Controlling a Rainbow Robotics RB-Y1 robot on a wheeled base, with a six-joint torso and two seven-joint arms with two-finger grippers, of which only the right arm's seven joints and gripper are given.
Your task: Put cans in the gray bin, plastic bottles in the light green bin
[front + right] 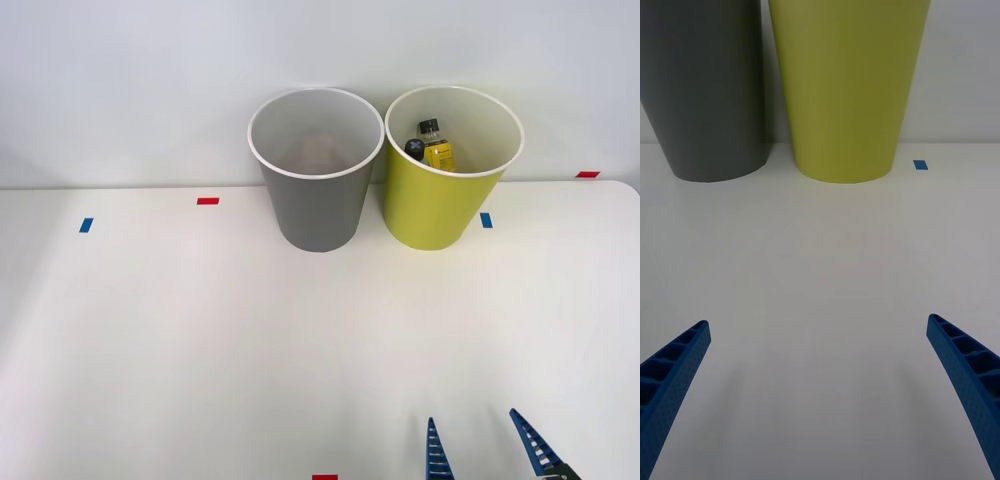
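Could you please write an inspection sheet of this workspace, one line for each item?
Surface: white table, with small red and blue tape marks.
Job's things: gray bin and light green bin stand side by side at the far edge; plastic bottles with black caps lie inside the light green bin. The gray bin's visible inside shows a pale beige object.
Clutter: nothing seen.
Grippers: right pincer open, holding nothing, at the near edge.
Cables: nothing seen.
Surroundings: plain white wall.

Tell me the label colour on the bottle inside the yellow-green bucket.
Yellow, on the small black-capped plastic bottle in the yellow-green plastic bucket; front view shows it best.
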